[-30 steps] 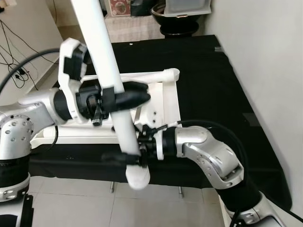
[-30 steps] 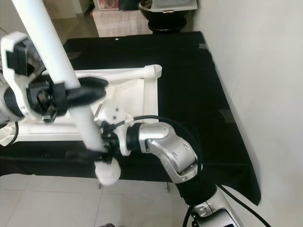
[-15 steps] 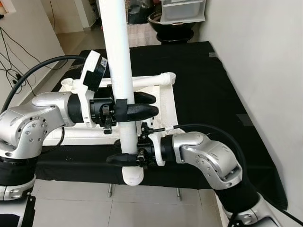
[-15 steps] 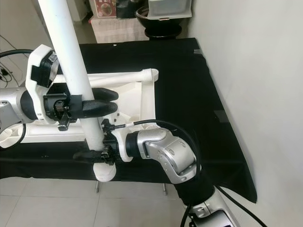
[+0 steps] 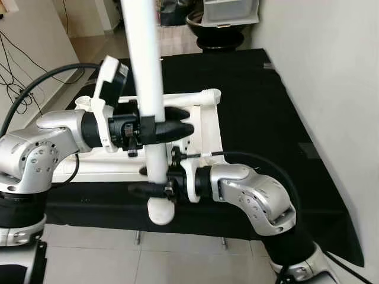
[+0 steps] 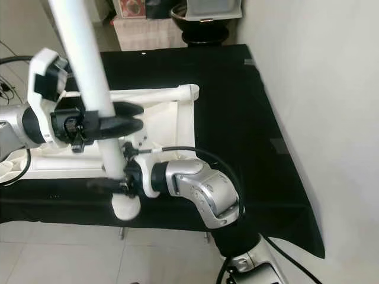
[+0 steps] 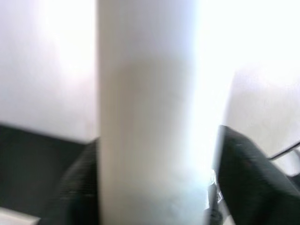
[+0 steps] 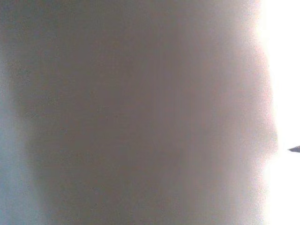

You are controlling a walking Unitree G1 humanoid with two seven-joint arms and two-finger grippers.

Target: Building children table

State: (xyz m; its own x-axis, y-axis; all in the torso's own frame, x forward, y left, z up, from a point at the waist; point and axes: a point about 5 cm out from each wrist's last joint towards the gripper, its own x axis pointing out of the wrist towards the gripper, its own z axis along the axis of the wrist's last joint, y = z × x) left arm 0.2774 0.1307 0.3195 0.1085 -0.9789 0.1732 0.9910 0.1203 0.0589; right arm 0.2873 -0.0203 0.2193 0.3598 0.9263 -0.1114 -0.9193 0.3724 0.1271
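**Both grippers clamped on an upright white table leg**

A long white table leg (image 5: pixel 144 77) stands nearly upright in front of the robot, its rounded foot end (image 5: pixel 160 212) low and its top running out of frame. The left gripper (image 5: pixel 172 124) reaches in from the left and its black fingers (image 5: pixel 175 113) are pinched on the leg at mid-height. Lower down, the right gripper (image 5: pixel 142 188) comes in from the right and is pressed onto the same leg just above the foot end. In the left wrist view the leg (image 7: pixel 145 117) stands between the two dark fingers (image 7: pixel 248 178).

Behind the leg lies the white table frame (image 5: pixel 204 127) on a black-covered table (image 5: pixel 260 106) (the leg and both arms hide much of the frame's near part). One white rail (image 5: pixel 192 97) of the frame runs across with a round end cap (image 5: pixel 214 94) at its right corner.

Beyond the far edge of the table stand a black bowl-shaped object (image 5: pixel 219 29) and a pale plastic bin (image 5: pixel 231 9). A light wall (image 5: pixel 331 77) borders the table on the right. Black cables (image 5: pixel 18 89) trail over the floor on the left.
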